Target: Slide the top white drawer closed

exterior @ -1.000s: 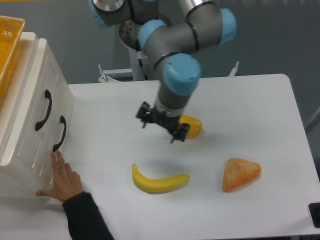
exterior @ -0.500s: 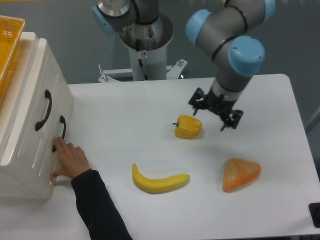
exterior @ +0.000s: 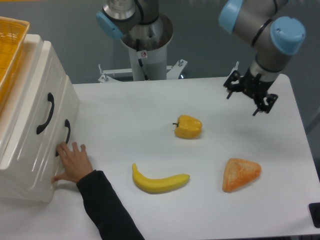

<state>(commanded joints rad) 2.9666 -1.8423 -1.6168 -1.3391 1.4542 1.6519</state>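
On my screen: white table [exterior: 125,115], matte, rounded far-right corner, set against a grey-blue wall. Far right, above the table, my gripper [exterior: 248,96] hangs with its black fingers spread apart, holding nothing. Far left, a cream-white cabinet [exterior: 20,165] stands on the table; the top white drawer [exterior: 35,100] sits flush in it, curved black handle facing right, a second white front just below it. A yellow woven basket [exterior: 11,45] rests on top. A person's hand [exterior: 74,162], dark sleeve, presses the cabinet's lower front. Mid-table: yellow bell pepper [exterior: 188,126]; nearer, a banana [exterior: 159,181]; right of it, an orange triangular piece [exterior: 241,173].
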